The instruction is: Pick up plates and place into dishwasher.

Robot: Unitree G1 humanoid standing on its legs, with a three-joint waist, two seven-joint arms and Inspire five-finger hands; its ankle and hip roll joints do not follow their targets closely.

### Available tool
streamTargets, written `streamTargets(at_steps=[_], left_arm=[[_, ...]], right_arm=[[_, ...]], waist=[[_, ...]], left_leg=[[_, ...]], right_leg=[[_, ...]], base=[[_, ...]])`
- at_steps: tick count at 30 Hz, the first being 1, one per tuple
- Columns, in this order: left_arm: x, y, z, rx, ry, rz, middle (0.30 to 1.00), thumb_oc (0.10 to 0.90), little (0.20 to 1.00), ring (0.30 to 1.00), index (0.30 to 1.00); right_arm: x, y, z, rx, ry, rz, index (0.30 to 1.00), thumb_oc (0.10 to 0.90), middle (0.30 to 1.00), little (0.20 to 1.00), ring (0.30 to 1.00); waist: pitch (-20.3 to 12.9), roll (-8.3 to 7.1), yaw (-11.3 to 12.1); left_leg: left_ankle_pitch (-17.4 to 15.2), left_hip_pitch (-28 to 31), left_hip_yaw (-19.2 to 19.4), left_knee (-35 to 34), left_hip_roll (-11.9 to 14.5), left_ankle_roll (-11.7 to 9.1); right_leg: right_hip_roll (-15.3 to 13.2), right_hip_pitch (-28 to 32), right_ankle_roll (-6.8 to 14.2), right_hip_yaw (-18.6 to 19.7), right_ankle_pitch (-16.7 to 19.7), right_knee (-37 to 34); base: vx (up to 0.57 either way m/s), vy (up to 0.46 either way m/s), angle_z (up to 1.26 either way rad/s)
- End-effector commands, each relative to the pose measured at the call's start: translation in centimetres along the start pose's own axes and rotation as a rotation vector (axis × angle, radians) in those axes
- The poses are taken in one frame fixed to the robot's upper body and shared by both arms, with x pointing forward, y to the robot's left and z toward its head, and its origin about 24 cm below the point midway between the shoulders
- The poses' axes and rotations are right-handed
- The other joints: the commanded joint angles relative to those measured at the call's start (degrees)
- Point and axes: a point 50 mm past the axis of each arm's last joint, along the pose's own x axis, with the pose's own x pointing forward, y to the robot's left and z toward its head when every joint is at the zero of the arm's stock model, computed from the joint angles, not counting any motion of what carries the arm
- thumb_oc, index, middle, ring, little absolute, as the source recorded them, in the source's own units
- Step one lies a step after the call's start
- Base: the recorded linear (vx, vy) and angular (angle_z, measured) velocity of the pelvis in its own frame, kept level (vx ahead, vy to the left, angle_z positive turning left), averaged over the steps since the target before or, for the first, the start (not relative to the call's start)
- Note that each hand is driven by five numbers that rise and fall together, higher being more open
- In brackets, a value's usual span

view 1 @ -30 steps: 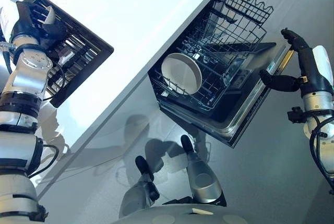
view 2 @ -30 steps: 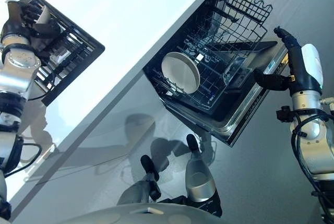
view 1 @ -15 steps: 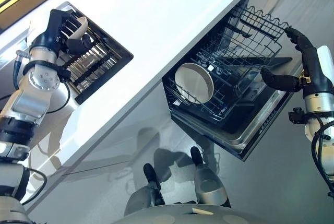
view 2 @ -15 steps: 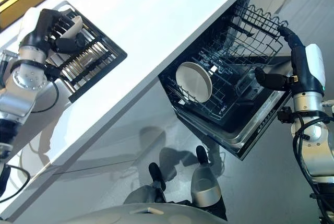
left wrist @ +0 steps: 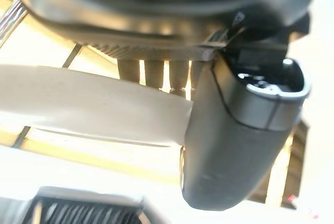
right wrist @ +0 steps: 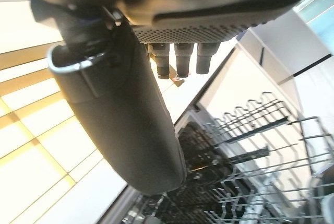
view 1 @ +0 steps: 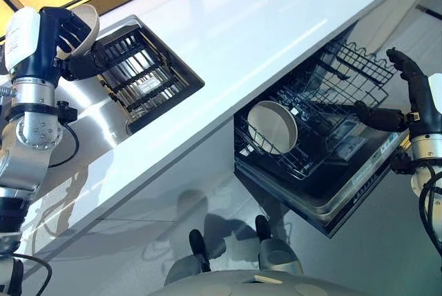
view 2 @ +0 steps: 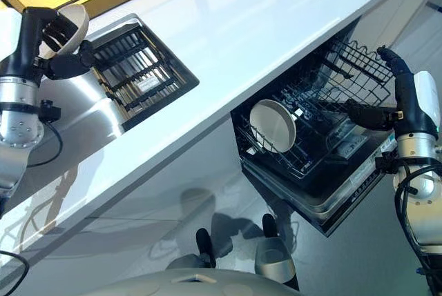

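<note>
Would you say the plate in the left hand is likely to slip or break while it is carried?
Probably rigid: the plate keeps its shape in the left hand. Its smooth, matte-looking surface suggests it may slip. It looks ceramic, so likely fragile if dropped.

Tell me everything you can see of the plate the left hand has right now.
The round, shallow cream-white plate, matte and ceramic-looking with a raised rim, is gripped in the left hand: the thumb presses one face and the fingers curl behind the other. It is held tilted, nearly on edge, in the air above the black dish rack set in the white countertop, touching nothing but the hand. No chips or food show on it.
</note>
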Motion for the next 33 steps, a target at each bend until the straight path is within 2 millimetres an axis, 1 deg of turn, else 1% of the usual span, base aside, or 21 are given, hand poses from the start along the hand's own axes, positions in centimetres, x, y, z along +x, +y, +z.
streamTargets(at_steps=[1,2,8,12,14,16,17,18,19,21,25,27,30,33], left_arm=[[1.5,4.6,3.9,-0.072,-0.248,0.131,0.300,0.100,0.200,0.300,0.300],[1.5,4.7,4.0,-0.079,-0.253,0.130,0.300,0.100,0.200,0.300,0.300],[1.6,5.3,6.6,-0.294,-0.384,0.065,0.300,0.100,0.200,0.300,0.300],[1.8,4.7,8.7,-0.476,-0.464,-0.083,0.300,0.100,0.200,0.300,0.300],[1.7,3.9,9.9,-0.552,-0.513,-0.192,0.300,0.100,0.200,0.300,0.300],[1.7,3.1,10.7,-0.593,-0.539,-0.281,0.300,0.100,0.200,0.300,0.300],[1.7,2.5,11.3,-0.623,-0.551,-0.339,0.300,0.100,0.200,0.300,0.300],[1.7,1.6,11.9,-0.661,-0.567,-0.433,0.300,0.100,0.200,0.300,0.300],[1.7,1.4,12.1,-0.667,-0.570,-0.451,0.300,0.100,0.200,0.300,0.300],[1.7,0.0,13.2,-0.717,-0.581,-0.583,0.300,0.100,0.200,0.300,0.300],[2.1,-2.2,15.1,-0.794,-0.579,-0.754,0.300,0.100,0.200,0.300,0.300],[2.3,-3.3,16.3,-0.844,-0.586,-0.854,0.300,0.100,0.200,0.300,0.300],[2.5,-3.9,17.0,-0.885,-0.589,-0.933,0.300,0.100,0.200,0.300,0.300],[2.2,-4.7,17.9,-0.922,-0.608,-1.035,0.300,0.100,0.200,0.300,0.300]], right_arm=[[1.5,-2.9,3.8,0.009,-0.195,-0.116,0.900,0.800,0.900,0.900,0.900],[1.5,-2.9,3.9,0.010,-0.195,-0.116,0.900,0.800,0.900,0.900,0.900],[1.9,-3.1,4.3,0.025,-0.212,-0.097,0.900,0.800,0.900,0.900,0.900],[2.2,-2.9,4.9,0.062,-0.238,-0.070,0.900,0.800,0.900,0.900,0.900],[2.4,-2.8,5.3,0.059,-0.255,-0.064,0.900,0.800,0.900,0.900,0.900],[2.6,-2.7,5.6,0.054,-0.268,-0.056,0.900,0.800,0.900,0.900,0.900],[2.7,-2.7,5.8,0.045,-0.275,-0.055,0.900,0.800,0.900,0.900,0.900],[2.9,-2.8,6.0,0.035,-0.280,-0.056,0.900,0.800,0.900,0.900,0.900],[3.0,-2.8,6.1,0.034,-0.280,-0.055,0.900,0.800,0.900,0.900,0.900],[3.3,-2.9,6.2,0.017,-0.287,-0.053,0.900,0.800,0.900,0.900,0.900],[4.0,-3.2,6.7,-0.045,-0.307,-0.041,0.900,0.800,0.900,0.900,0.900],[4.4,-3.6,7.1,-0.072,-0.323,-0.038,0.900,0.800,0.900,0.900,0.900],[4.7,-3.9,7.3,-0.090,-0.343,-0.030,0.900,0.800,0.900,0.900,0.900],[4.8,-4.1,7.7,-0.099,-0.364,0.009,0.900,0.800,0.900,0.900,0.900]], waist=[[-9.0,-0.80,-0.3],[-9.0,-0.81,-0.3],[-9.4,-0.66,-0.3],[-9.5,-0.54,-0.5],[-9.5,-0.49,-0.6],[-9.5,-0.40,-1.0],[-9.6,-0.30,-1.2],[-9.6,-0.21,-1.6],[-9.6,-0.19,-1.7],[-9.7,-0.04,-2.6],[-9.7,0.25,-4.2],[-9.8,0.38,-5.4],[-9.9,0.42,-6.3],[-10.1,0.59,-7.7]], left_leg=[[-4.8,3.9,-0.8,0.4,-0.3,-1.1],[-4.8,3.8,-0.8,0.4,-0.3,-1.1],[-4.8,4.1,-0.8,0.4,-0.1,-1.1],[-4.9,4.3,-0.8,0.4,-0.1,-1.1],[-5.0,4.4,-0.8,0.4,0.1,-1.1],[-5.0,4.5,-0.6,0.4,0.2,-1.1],[-5.0,4.5,-0.4,0.4,0.2,-1.1],[-5.1,4.6,-0.1,0.4,0.3,-1.1],[-5.1,4.7,0.0,0.4,0.3,-1.1],[-5.1,4.9,0.7,0.4,0.6,-1.2],[-5.3,5.3,2.1,0.4,1.0,-1.3],[-5.4,5.5,3.1,0.4,1.3,-1.5],[-5.4,5.7,4.1,0.4,1.6,-1.7],[-5.5,5.8,5.1,0.4,1.9,-1.8]], right_leg=[[0.5,3.5,2.5,-1.9,-3.0,0.8],[0.5,3.5,2.5,-1.9,-3.0,0.8],[0.4,3.6,2.7,-1.9,-2.9,0.8],[0.4,3.7,2.7,-1.8,-3.0,0.9],[0.5,3.7,2.7,-1.5,-3.0,1.0],[0.5,3.6,2.8,-1.2,-3.0,1.1],[0.5,3.6,2.8,-1.1,-3.0,1.1],[0.5,3.6,2.9,-0.8,-2.9,1.0],[0.5,3.6,2.9,-0.7,-2.8,1.0],[0.5,3.4,3.1,-0.2,-2.6,0.9],[0.6,2.8,3.4,1.2,-2.0,0.8],[0.7,2.4,3.6,2.2,-1.8,0.7],[0.8,2.0,3.7,3.1,-1.5,0.6],[0.9,1.4,3.9,4.2,-1.2,0.5]], base=[[-0.03,0.014,0.14],[-0.03,0.014,0.07],[-0.01,0.009,-0.02],[-0.02,0.013,-0.04],[0.00,0.000,0.00],[0.00,0.000,0.00],[-0.01,0.022,-0.05],[-0.01,0.017,-0.09],[-0.01,0.014,-0.14],[-0.01,0.008,-0.14],[-0.01,0.024,-0.18],[0.00,0.035,-0.28],[0.00,0.020,-0.22],[-0.01,0.027,-0.25]])
